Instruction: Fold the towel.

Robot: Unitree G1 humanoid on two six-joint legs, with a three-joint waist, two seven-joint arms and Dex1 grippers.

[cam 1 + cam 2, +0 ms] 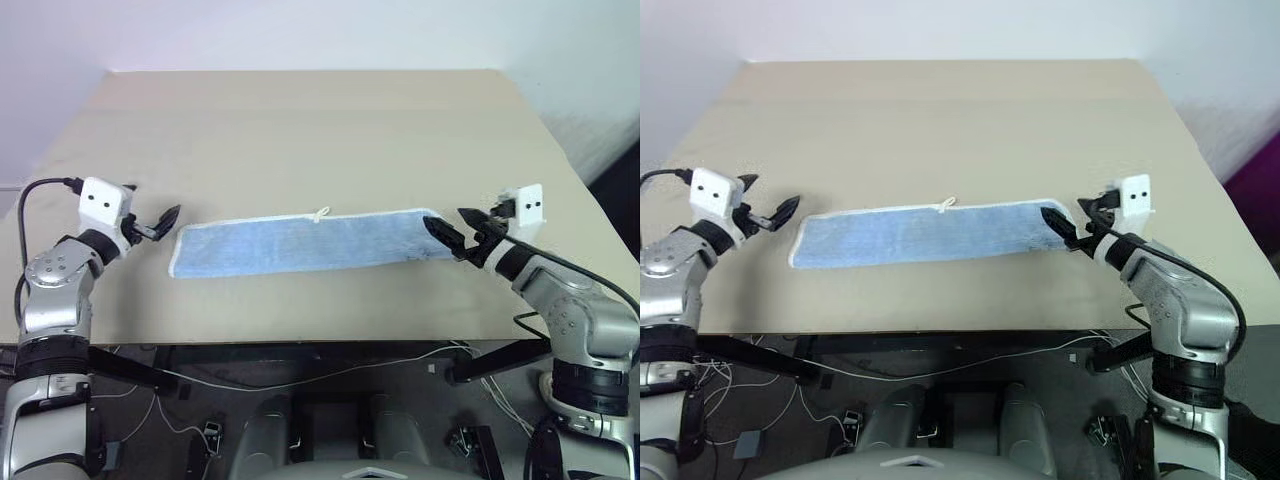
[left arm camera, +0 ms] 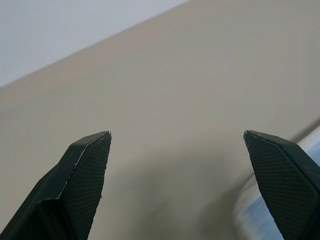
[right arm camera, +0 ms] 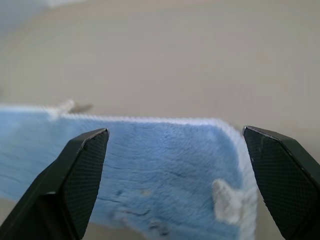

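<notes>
The towel (image 1: 300,243) lies flat on the tan table (image 1: 300,120) as a long light-blue strip with white edging, running left to right. A small white loop tag (image 1: 321,213) sticks out of its far long edge. My left gripper (image 1: 160,222) hovers just off the towel's left end, open and empty. In the left wrist view its fingers (image 2: 87,180) stand wide apart over bare table, with the towel's edge (image 2: 250,220) beside one of them. My right gripper (image 1: 455,232) is at the towel's right end, open, holding nothing. The right wrist view looks between its fingers (image 3: 80,175) onto that towel end (image 3: 165,170).
The table's front edge (image 1: 300,342) runs just below the towel. Cables (image 1: 300,378) hang and lie under the table. A pale wall (image 1: 300,30) stands behind the far edge.
</notes>
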